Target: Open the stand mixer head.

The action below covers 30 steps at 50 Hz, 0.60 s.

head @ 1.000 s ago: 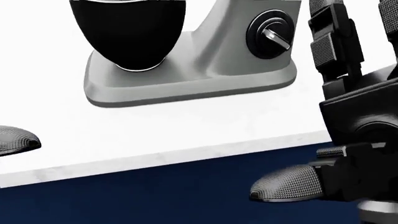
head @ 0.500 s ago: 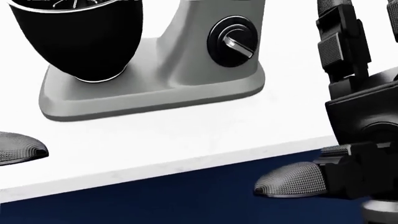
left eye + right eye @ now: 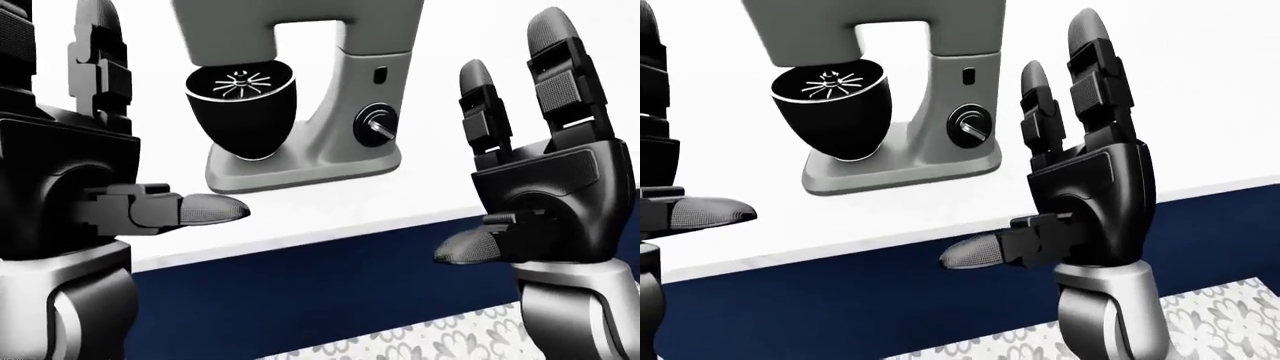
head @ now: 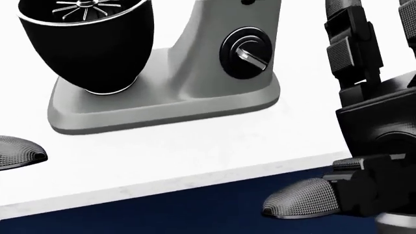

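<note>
The grey stand mixer (image 3: 335,90) stands on a white counter (image 3: 330,202), in the upper middle of the left-eye view. Its head (image 3: 290,26) lies down over the black bowl (image 3: 243,112), with the whisk showing inside. A black speed dial (image 4: 247,52) sits on the column's side, and a small switch (image 3: 380,74) above it. My left hand (image 3: 160,120) is raised, open, at the left, nearer to me than the mixer. My right hand (image 3: 1025,142) is raised, open, to the right of the column. Neither hand touches the mixer.
The counter's edge runs across the middle of the eye views, with a navy cabinet front (image 3: 330,285) below it. Patterned floor (image 3: 450,341) shows at the bottom. Behind the mixer is a plain white wall.
The whole head view has shifted: the mixer now sits further left and lower, with more of the bowl showing. The camera moved. Both hands keep nearly the same place in the picture.
</note>
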Tool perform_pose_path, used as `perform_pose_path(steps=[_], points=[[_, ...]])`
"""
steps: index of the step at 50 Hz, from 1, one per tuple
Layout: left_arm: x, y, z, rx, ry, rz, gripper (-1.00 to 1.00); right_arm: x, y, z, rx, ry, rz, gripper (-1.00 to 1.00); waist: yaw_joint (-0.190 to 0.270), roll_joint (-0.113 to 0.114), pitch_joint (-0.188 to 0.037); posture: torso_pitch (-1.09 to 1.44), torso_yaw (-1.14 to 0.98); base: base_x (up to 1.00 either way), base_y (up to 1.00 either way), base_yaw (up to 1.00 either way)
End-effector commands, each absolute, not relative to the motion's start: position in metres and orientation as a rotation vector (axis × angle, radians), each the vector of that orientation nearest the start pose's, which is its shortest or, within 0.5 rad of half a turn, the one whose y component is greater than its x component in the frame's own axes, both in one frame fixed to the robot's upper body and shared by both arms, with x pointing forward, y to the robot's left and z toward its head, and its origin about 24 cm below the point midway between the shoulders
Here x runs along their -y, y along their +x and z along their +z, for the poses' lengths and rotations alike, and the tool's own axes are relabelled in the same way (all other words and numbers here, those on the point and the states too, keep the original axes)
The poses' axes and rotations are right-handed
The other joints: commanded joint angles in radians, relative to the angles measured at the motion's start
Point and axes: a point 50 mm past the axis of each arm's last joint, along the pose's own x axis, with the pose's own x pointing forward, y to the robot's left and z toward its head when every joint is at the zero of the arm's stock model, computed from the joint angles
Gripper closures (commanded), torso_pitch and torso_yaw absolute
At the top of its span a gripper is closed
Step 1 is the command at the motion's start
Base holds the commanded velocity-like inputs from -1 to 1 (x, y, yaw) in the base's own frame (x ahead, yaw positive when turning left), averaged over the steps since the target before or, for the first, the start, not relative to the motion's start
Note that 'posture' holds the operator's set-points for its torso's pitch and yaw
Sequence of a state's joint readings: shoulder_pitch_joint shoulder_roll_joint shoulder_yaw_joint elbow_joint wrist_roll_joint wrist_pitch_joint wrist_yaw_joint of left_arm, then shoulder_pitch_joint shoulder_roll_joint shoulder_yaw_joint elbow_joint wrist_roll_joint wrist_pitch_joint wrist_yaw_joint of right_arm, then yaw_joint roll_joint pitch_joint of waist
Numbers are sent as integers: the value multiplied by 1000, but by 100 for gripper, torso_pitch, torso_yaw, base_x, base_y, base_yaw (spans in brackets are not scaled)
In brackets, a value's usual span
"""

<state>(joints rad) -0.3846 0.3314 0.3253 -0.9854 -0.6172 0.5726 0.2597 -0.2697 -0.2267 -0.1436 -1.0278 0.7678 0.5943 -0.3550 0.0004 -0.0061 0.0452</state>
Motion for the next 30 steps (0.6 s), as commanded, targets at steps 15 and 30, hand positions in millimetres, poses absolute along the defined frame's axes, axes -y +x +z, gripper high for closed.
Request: perform_pose_path(steps=[15, 30], points=[[-178, 183, 293, 842, -119, -73, -100, 143, 183, 263, 632, 338, 260, -100, -1, 0, -97, -15, 0, 0, 0, 0], [-179, 183, 294, 844, -122, -71, -100, 143, 184, 263, 625, 347, 254, -100, 12, -5, -228, -30, 0, 0, 0, 0]])
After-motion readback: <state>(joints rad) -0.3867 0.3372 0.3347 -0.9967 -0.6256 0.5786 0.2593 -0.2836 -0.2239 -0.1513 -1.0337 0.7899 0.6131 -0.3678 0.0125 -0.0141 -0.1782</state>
